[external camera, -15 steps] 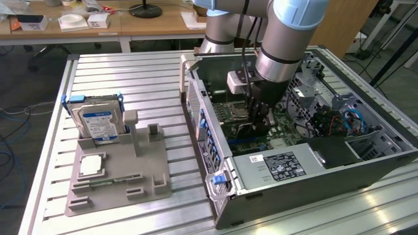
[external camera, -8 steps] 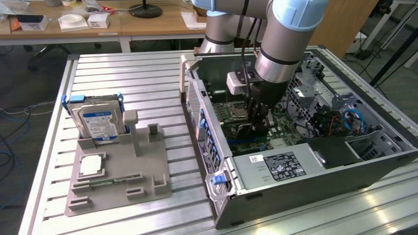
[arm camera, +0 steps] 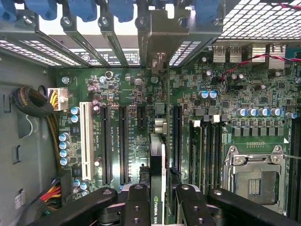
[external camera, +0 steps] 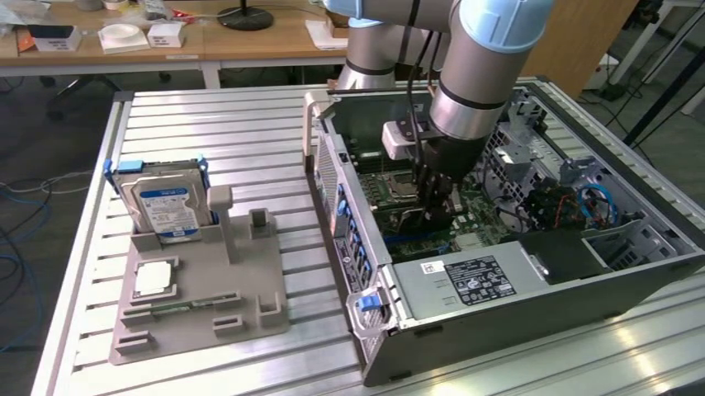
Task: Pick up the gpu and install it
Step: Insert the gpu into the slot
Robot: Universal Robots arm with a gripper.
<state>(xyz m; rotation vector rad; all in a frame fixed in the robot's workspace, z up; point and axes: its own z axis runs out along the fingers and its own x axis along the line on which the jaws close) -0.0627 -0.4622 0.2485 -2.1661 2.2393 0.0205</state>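
Wrist view: thin flat gpu (arm camera: 157,183) between jaws

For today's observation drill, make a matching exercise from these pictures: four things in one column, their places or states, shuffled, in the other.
1. gpu
2. hard drive
3. CPU socket
4. white slot

A. standing upright in the grey holder
B. on the motherboard, beside black slots
C. empty, its frame bare
D. edge-on between the gripper fingers, above the motherboard

Pairs: 1-D, 2-A, 3-C, 4-B
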